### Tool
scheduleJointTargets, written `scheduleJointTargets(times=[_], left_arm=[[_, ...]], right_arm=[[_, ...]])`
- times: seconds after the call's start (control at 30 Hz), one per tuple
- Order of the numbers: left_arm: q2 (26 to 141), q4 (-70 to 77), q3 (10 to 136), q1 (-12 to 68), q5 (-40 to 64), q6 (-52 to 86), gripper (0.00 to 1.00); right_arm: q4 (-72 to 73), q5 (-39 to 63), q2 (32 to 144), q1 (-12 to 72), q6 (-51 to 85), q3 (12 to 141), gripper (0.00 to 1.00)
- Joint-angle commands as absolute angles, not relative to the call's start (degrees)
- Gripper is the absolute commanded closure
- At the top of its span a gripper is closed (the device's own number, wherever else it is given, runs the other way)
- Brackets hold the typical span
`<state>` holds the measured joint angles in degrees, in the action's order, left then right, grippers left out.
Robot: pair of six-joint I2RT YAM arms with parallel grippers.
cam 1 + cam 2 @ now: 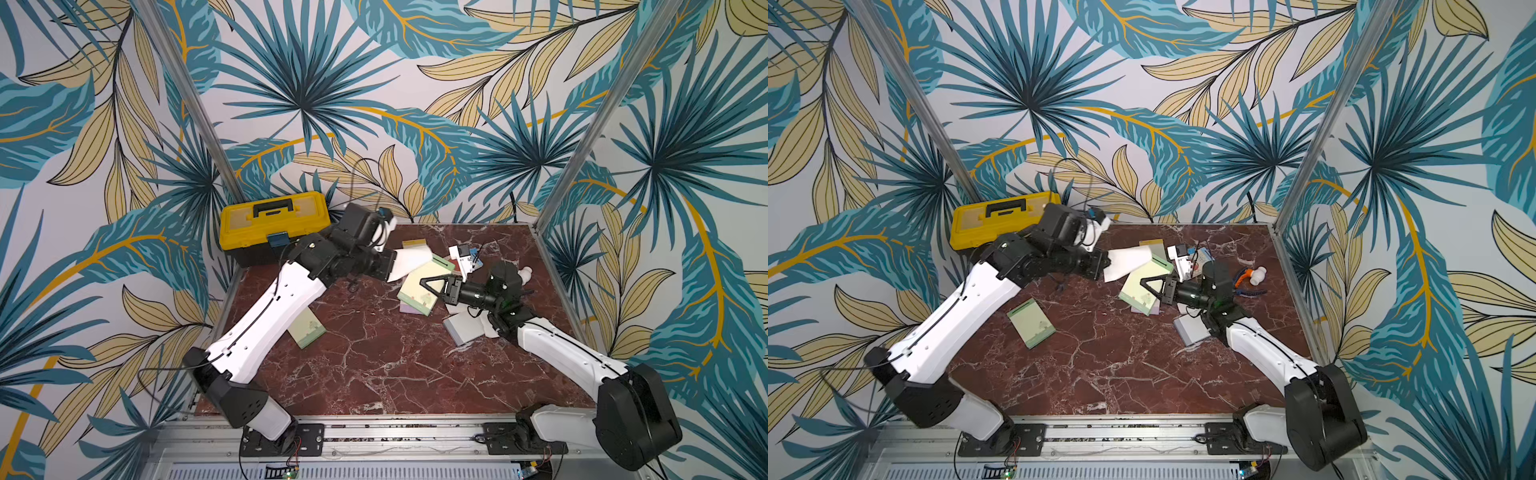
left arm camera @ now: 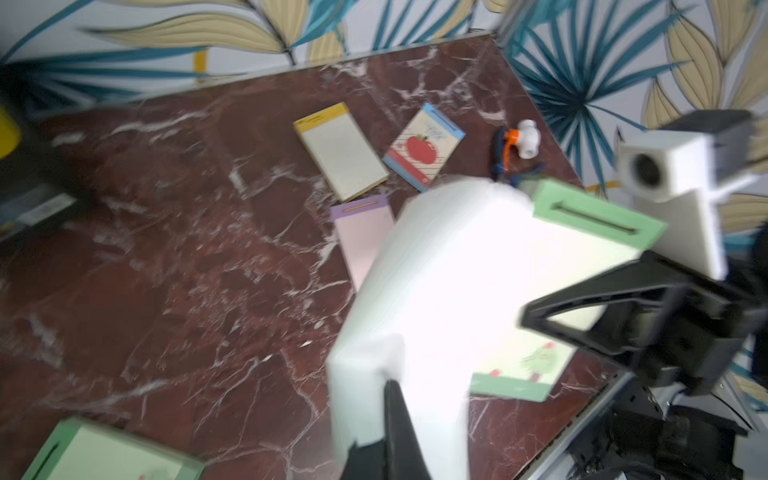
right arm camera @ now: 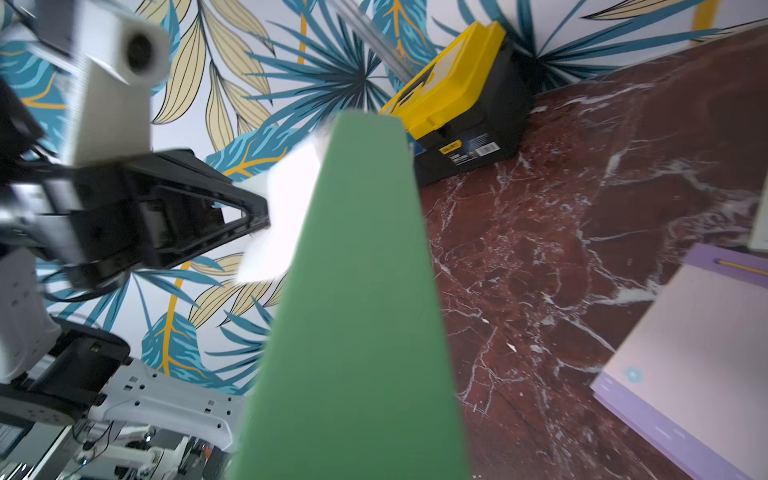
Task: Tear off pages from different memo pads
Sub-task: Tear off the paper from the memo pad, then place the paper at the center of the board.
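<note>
Green memo pad (image 3: 357, 291), seen edge-on, fills the middle of the right wrist view. It is clamped between the jaws of the right end effector (image 1: 424, 284). Left end effector (image 1: 388, 266) is clenched on one edge of a white page (image 1: 411, 259).

Likely faults, as judged:
- (a) A pull angled across the pad's header strip (image 2: 598, 212) may rip the sheet ragged or leave a stub.
- (b) The pinch covers only a narrow margin of thin paper, so the sheet may slide free before the glue gives.
- (c) The pad is held over a small part of its length, so the pull may twist it in the right jaws or drag it out of them.
- (d) Several sheets may come away together.

Relative position:
- The page fans out from the left jaws toward the header strip, where it appears joined, though blur hides the seam.
- The pad juts forward from the right jaws, tilted up off the desk (image 1: 374, 365) and partly over a lilac pad (image 1: 409, 309).
- Other pads lie flat, clear of both end effectors: a second green one (image 1: 307, 328) beside the left arm, and a cream one (image 2: 340, 158) and an apple-printed one (image 2: 424, 149) toward the back wall.
</note>
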<state>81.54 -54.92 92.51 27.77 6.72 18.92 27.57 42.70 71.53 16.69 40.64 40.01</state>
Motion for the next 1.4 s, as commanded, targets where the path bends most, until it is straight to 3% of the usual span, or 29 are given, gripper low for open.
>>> scheduleJointTargets(times=[0.0,0.23,0.5,0.67,0.9,1.13,1.2,1.27,1.37], left_arm=[[76.96,-47.34,88.58,21.59,9.63,23.63,1.0],[80.76,-46.51,88.24,18.73,9.49,15.21,1.0],[86.65,-49.22,84.74,11.62,9.1,16.01,1.0],[89.35,-53.78,83.08,3.97,8.69,22.45,0.71],[89.08,-51.26,78.99,-1.03,13.38,20.1,0.62],[85.47,-51.47,79.16,-2.12,13.32,19.68,0.4],[84.24,-51.25,78.64,-2.19,13.92,19.86,0.39],[83.21,-50.91,77.96,-2.14,15.09,20.15,0.38],[81.62,-50.31,76.75,-2.18,17.16,20.66,0.36]], right_arm=[[31.61,41.12,68.35,14.97,42.13,39.59,1.0],[23.11,39.24,68.29,14.4,40.54,40.79,1.0],[-18.23,30.98,78.54,17.84,36.02,55.19,1.0],[-20.58,29.75,87.7,23.36,40.01,61.57,1.0],[-24.41,27.7,102.3,32.76,44.6,73.06,1.0],[-22.11,31.06,113.36,37.63,49.01,80.15,1.0],[-20.87,32.05,114.97,38.5,50.3,80.59,0.99],[-21.28,32.12,116.13,39.51,50.41,81.36,0.89],[-24.24,29.73,116.0,40.19,49.69,81.76,0.62]])
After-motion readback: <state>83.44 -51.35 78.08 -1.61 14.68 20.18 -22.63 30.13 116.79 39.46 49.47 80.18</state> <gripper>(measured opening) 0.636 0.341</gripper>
